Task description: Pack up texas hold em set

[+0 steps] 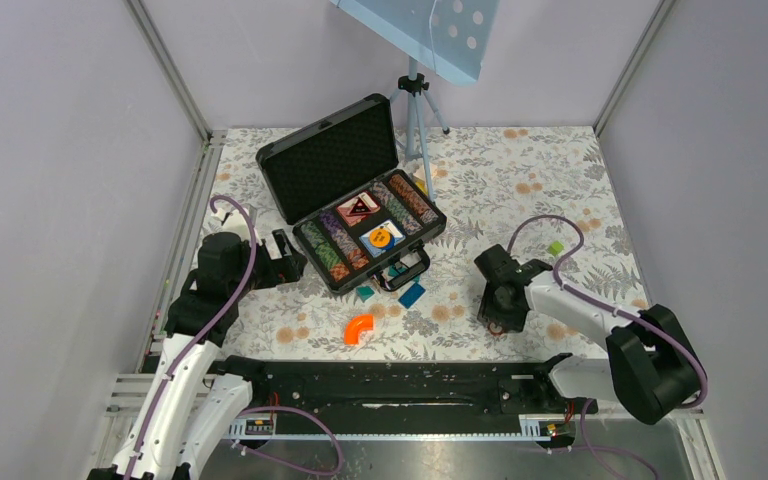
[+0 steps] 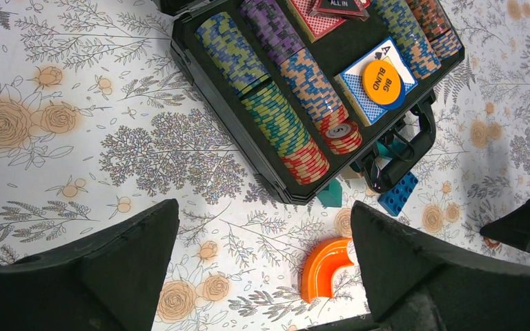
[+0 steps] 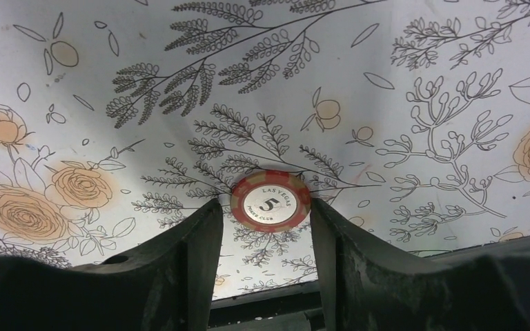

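The black briefcase (image 1: 332, 160) of the texas hold em set stands open at mid-table, its foam lid raised. Striped chip rows (image 2: 276, 117), a blue deck (image 2: 359, 96) with an orange "big blind" disc (image 2: 381, 83) and a red deck (image 2: 317, 17) fill the tray. A loose red chip marked 5 (image 3: 270, 201) lies flat on the cloth. My right gripper (image 3: 265, 207) straddles it, open: the right finger touches its edge and the left stands a sliver off. My left gripper (image 2: 263, 214) hovers wide open and empty, near the case's front left.
An orange curved piece (image 2: 324, 269) lies by the left gripper's right finger. Teal (image 2: 331, 194) and blue (image 2: 399, 193) blocks sit against the case handle (image 2: 414, 148). A green block (image 1: 556, 247) lies to the right. A tripod (image 1: 415, 110) stands behind the case. Walls enclose the table.
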Tool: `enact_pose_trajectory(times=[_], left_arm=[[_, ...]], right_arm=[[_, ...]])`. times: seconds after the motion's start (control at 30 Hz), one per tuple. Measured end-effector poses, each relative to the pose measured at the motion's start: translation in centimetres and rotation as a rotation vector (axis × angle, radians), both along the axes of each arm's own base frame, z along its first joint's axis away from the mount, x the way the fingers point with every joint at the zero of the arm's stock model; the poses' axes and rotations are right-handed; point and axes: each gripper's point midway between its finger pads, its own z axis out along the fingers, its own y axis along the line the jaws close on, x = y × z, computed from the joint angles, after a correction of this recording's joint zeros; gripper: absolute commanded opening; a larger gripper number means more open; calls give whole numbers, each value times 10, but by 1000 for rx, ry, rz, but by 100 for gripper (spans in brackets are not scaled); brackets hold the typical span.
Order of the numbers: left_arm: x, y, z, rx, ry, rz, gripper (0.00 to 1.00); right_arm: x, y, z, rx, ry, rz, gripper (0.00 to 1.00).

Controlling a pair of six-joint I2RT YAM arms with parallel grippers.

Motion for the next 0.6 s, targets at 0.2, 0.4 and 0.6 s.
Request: enact_pose_trajectory(times=[0.2, 0.4, 0.6], left_arm=[[0, 0, 0, 0, 0, 0, 94], [0, 0, 0, 0, 0, 0, 94], [0, 0, 0, 0, 0, 0, 94]], right_arm=[[6, 9, -1, -22, 2, 41, 55], [15, 22, 0, -28, -9, 78, 50], [18, 28, 0, -34, -15, 99, 45]])
